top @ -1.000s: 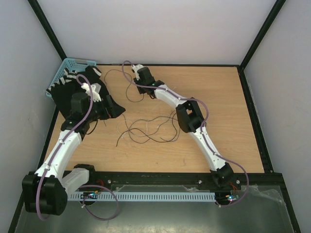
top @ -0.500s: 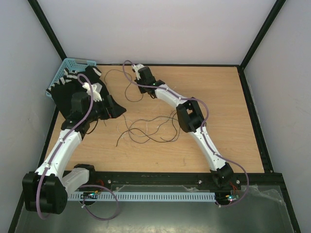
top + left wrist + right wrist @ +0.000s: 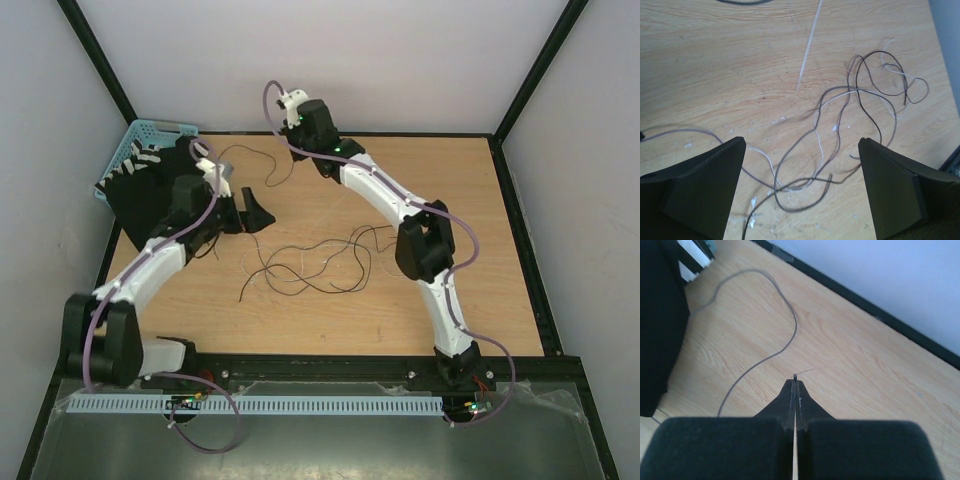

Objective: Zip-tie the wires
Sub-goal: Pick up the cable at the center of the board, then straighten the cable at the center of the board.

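Observation:
The wires (image 3: 310, 265) lie in a loose dark tangle in the middle of the wooden table (image 3: 470, 220). In the left wrist view the tangle (image 3: 840, 125) spreads under and beyond my left gripper (image 3: 802, 142), which hovers above it wide open with nothing between its fingers. My right gripper (image 3: 795, 382) is raised near the back of the table, shut on the tip of one wire. That tip pokes out past the fingertips, and the wire's loop (image 3: 785, 340) trails over the wood behind. A thin white plastic strip (image 3: 809, 45) lies beyond the tangle.
A blue basket (image 3: 140, 135) stands in the back left corner, with a black object (image 3: 145, 195) beside it. Black frame rails (image 3: 520, 230) edge the table, and white walls close it in. Purple cables run along both arms.
The right gripper has shut on a wire end and risen toward the back wall. The left arm has swung right, bringing its open gripper over the tangle.

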`<act>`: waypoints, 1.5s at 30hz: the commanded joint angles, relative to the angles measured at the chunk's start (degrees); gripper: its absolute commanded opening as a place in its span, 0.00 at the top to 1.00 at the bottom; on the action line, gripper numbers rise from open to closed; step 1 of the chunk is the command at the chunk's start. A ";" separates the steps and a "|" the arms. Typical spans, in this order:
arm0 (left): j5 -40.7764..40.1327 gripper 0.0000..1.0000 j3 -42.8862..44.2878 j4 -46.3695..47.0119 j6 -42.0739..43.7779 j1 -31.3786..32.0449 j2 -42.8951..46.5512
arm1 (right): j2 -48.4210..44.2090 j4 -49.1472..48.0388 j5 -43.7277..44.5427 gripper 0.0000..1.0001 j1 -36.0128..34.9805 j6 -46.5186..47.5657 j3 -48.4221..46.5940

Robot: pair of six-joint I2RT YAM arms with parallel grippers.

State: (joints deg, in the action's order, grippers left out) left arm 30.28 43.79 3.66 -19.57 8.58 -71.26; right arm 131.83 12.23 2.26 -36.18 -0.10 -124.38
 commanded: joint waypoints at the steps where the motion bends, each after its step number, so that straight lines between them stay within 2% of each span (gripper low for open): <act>1: -1.77 0.03 4.89 10.48 1.75 2.62 -8.81 | -2.93 -0.18 -1.37 1.00 -0.11 0.26 4.30; 5: -4.37 0.04 8.47 14.79 2.45 4.59 -14.64 | -4.78 -0.19 -2.10 1.00 -0.11 -0.15 6.70; 11: -6.06 0.05 9.28 18.34 4.18 4.68 -16.39 | -6.52 -0.10 -2.31 1.00 -0.11 -0.03 7.90; 15: -4.31 0.05 9.76 19.74 5.33 4.63 -18.31 | -7.32 0.49 -2.60 1.00 -0.16 -1.56 7.93; 23: 0.74 0.06 12.08 28.57 4.93 5.75 -25.51 | -9.33 2.82 -3.68 1.00 -0.07 -5.24 8.01; 26: 1.73 0.09 14.03 29.18 5.09 6.66 -28.47 | -10.11 3.40 -3.93 1.00 -0.05 -5.99 8.08; 27: 1.83 0.12 14.64 29.27 4.96 6.83 -29.36 | -10.46 3.58 -4.03 1.00 -0.08 -6.17 8.02; 29: 2.45 0.24 15.59 29.50 4.83 7.15 -30.68 | -10.92 3.75 -4.26 1.00 -0.04 -6.45 8.17; 34: 3.32 0.71 16.13 29.56 4.23 7.18 -31.24 | -12.23 3.86 -4.34 1.00 0.24 -6.74 8.62; 36: 2.93 0.85 15.58 29.65 4.19 7.16 -30.21 | -13.24 3.94 -4.97 1.00 0.68 -7.03 8.88; 39: 2.82 0.96 15.24 29.65 3.51 7.18 -28.23 | -16.00 3.94 -6.27 0.75 1.46 -7.52 9.82; 44: 1.20 1.00 16.45 29.56 0.63 6.80 -24.42 | -25.10 3.76 -4.17 0.29 3.04 -7.58 15.46; 45: 0.88 1.00 16.95 29.50 -0.02 6.65 -23.61 | -27.54 3.54 -3.34 0.25 3.31 -7.24 17.26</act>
State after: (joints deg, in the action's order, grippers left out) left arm 31.94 58.46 30.87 -17.15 15.73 -99.85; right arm 114.24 16.23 -2.79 -34.33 -7.20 -110.87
